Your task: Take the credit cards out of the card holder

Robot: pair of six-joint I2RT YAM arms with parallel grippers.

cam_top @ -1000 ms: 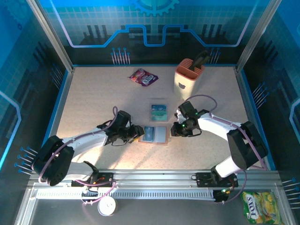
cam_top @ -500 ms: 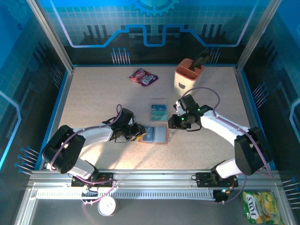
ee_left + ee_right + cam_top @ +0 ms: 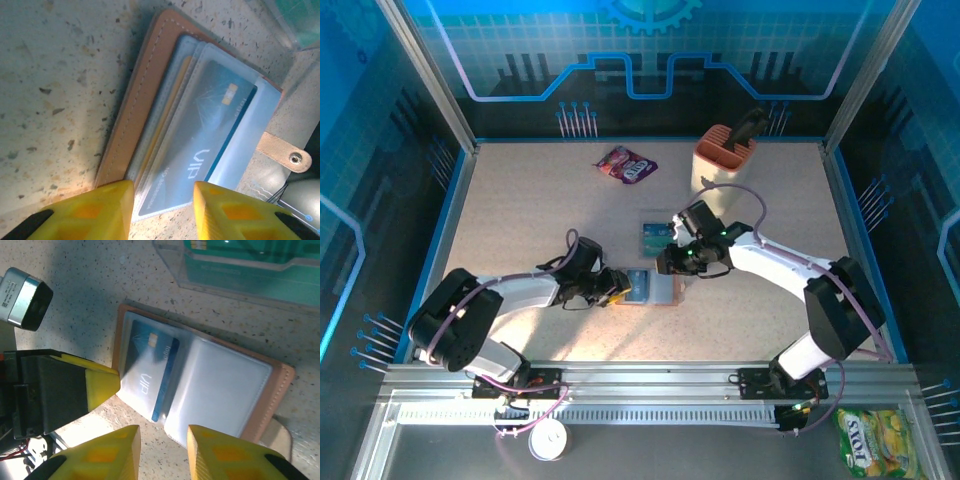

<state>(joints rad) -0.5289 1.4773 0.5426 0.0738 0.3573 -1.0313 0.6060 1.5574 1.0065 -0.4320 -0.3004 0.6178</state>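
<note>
The left gripper (image 3: 617,290) sits at the left end of the open card holder (image 3: 652,288), its yellow fingers parted with nothing pinched between them. In its wrist view the left gripper (image 3: 162,200) hangs just over the near left corner of the card holder (image 3: 135,110). The right gripper (image 3: 667,264) has swung left and a little farther away since a second ago, when it sat off the right end of the card holder. Now we see it over the far right part, and in its wrist view the right gripper (image 3: 164,442) shows a narrow gap that holds nothing. The left arm's elbow has drawn in toward the middle, though its gripper has barely shifted. The card holder (image 3: 277,390) lies flat and open near the middle of the table (image 3: 520,210), where it was before. A blue card (image 3: 210,130) is still tucked in its left pocket, and the right wrist view shows that same blue card (image 3: 150,367). A teal card (image 3: 658,238) in a clear plastic box lies just beyond, unmoved.
</note>
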